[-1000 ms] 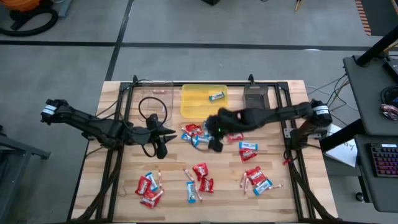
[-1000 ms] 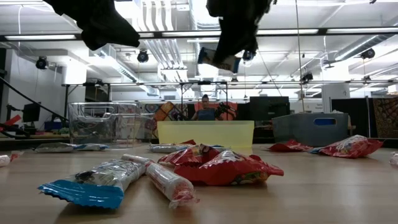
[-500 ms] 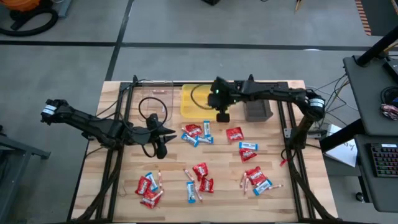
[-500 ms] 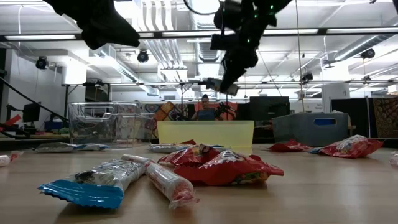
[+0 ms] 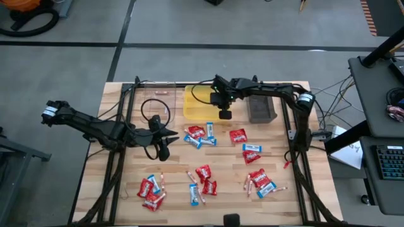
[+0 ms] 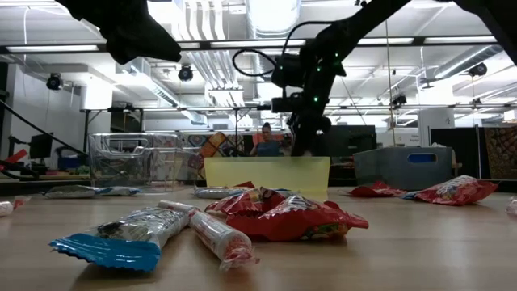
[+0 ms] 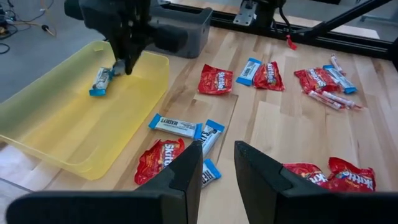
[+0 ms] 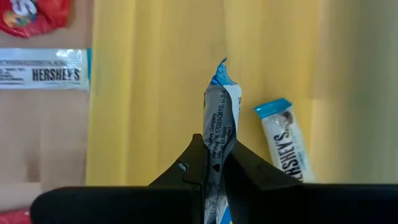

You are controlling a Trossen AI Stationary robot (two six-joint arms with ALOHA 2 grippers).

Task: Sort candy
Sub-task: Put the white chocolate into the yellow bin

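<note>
My right gripper (image 8: 214,163) is over the yellow tray (image 5: 197,107) at the table's far middle, shut on a blue-and-white bar (image 8: 219,112). Another blue-and-white bar (image 8: 285,144) lies flat on the tray floor beside it. In the low view the right gripper (image 6: 304,141) dips behind the tray's wall (image 6: 266,174). Loose candy, red packets, blue-and-white bars and thin sticks, lies in clusters on the wood (image 5: 199,135) (image 5: 151,189) (image 5: 260,180). My left gripper (image 7: 217,171) hovers open left of the middle cluster, with nothing between its fingers. My right gripper pinches the blue-and-white bar between its two fingers at the bar's near end (image 8: 217,148). The fingers slant down from above and lie along the bar. It stands on edge and sticks out past the fingertips toward the tray floor; whether its free end (image 8: 222,65) touches the floor I cannot tell.
A dark tray (image 5: 261,108) stands right of the yellow one and a clear tray (image 6: 133,158) left of it, all along the far edge. A black frame (image 5: 287,132) runs along the table's sides. A person sits far off in the room (image 6: 265,139).
My right gripper, shut on the bar throughout, has swung from above the middle candy cluster toward the table's far edge, rolled about, and sunk over the yellow tray until its tips are behind the tray's wall. The left arm has kept still.
</note>
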